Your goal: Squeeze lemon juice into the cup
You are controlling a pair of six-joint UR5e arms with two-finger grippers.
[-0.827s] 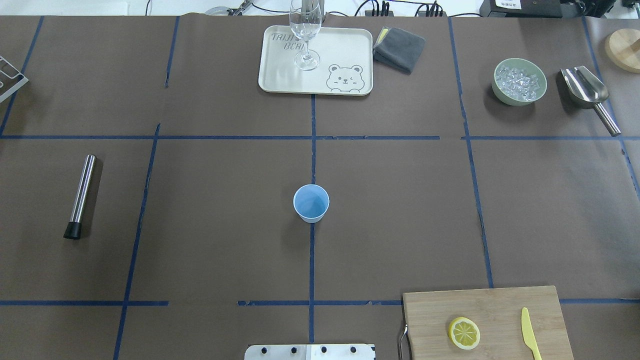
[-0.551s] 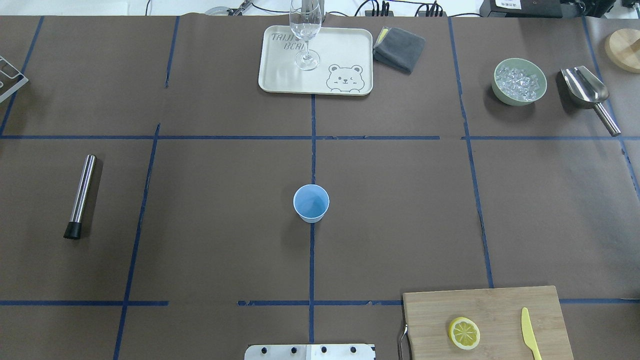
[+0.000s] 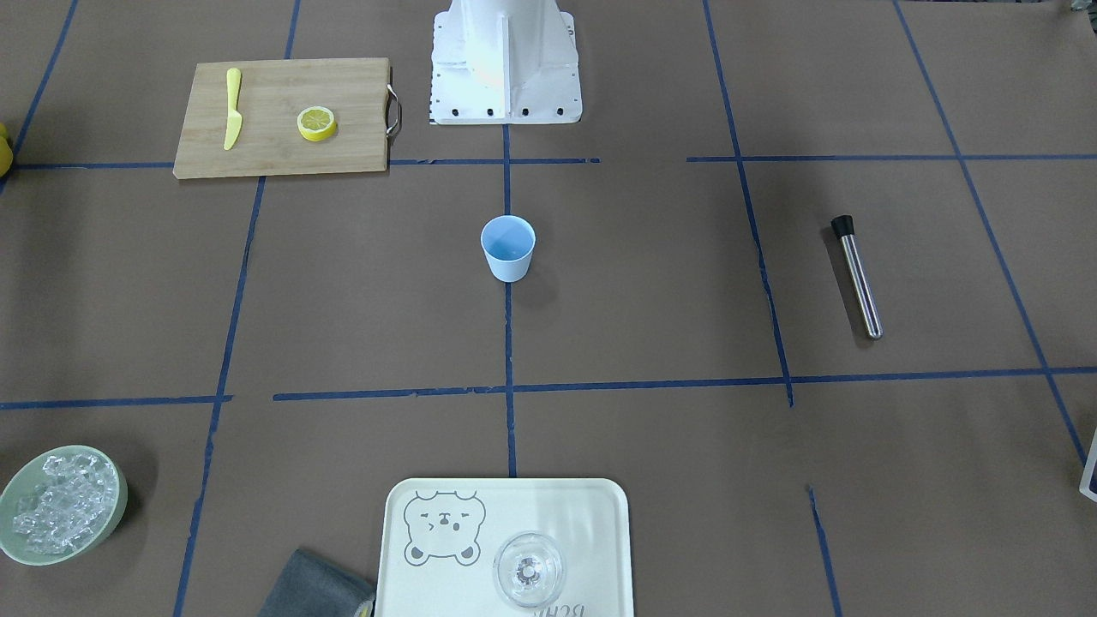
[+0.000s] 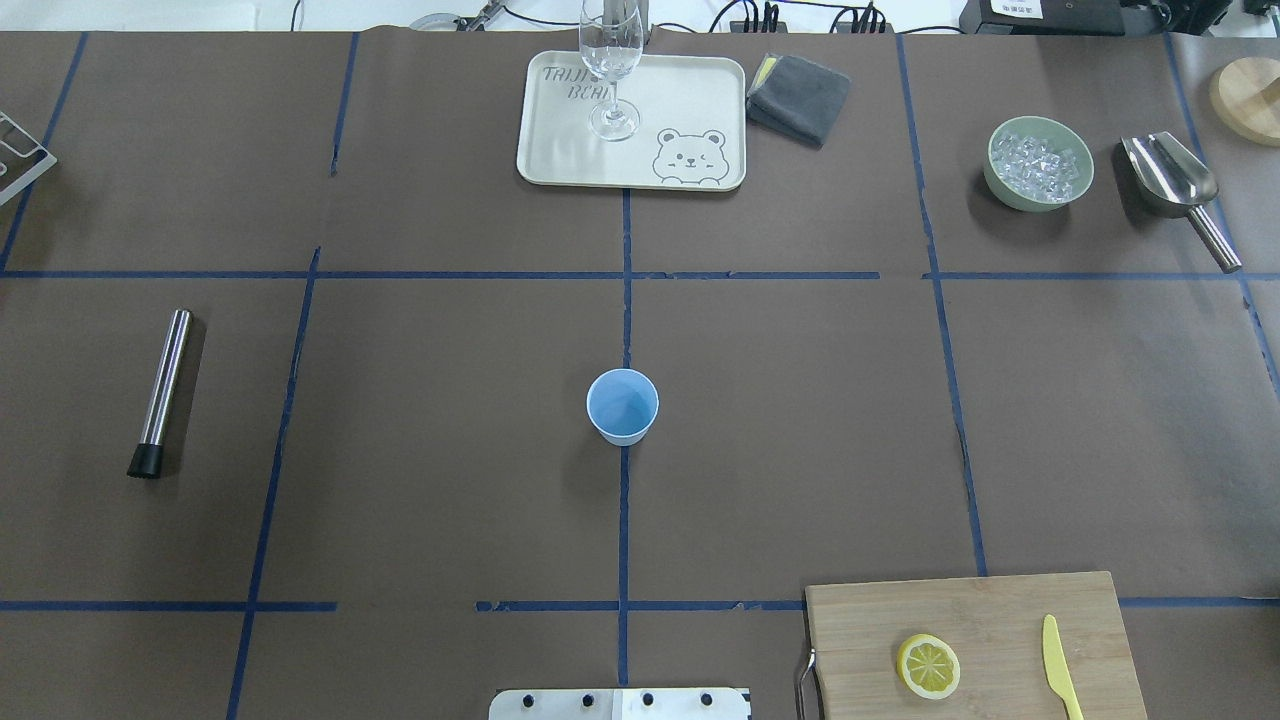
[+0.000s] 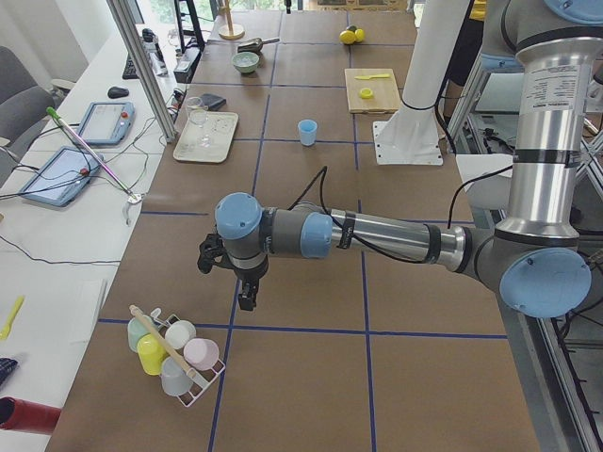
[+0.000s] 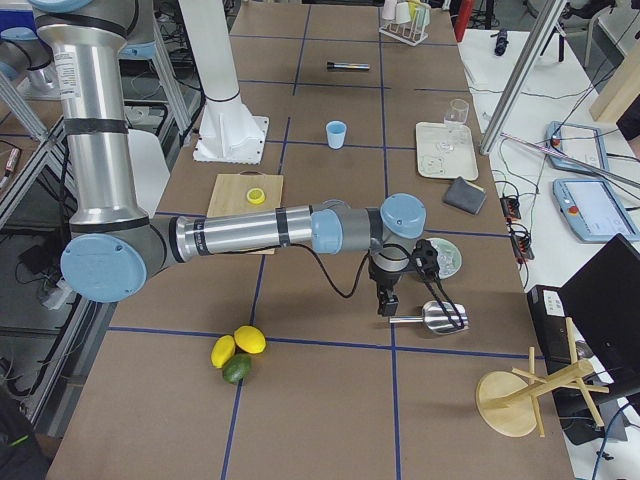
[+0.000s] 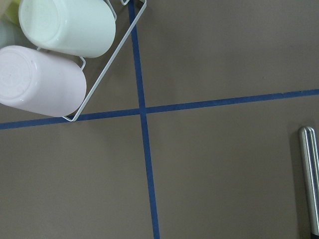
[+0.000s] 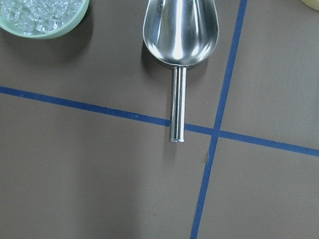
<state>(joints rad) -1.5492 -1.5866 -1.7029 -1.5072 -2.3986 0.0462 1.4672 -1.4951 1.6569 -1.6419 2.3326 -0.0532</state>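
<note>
The only lettering I can read from here is on the cream tray (image 4: pixel 700 90) at the far side of the table. In the overhead view it carries two lines of grey outlined capitals in its corner: the upper reads roughly "TAIJI", and the lower starts "BCH" before the stem of the wine glass (image 4: pixel 612 60) standing on the tray cuts across it. In the front-facing view the same print shows upside down at the bottom edge, and I make the start of the lower word out as "BCH". A cartoon bear face (image 4: pixel 690 157) is drawn in the tray's opposite corner. A white label (image 4: pixel 1017 7) on a black box at the table's back edge has print too small for me to read.
</note>
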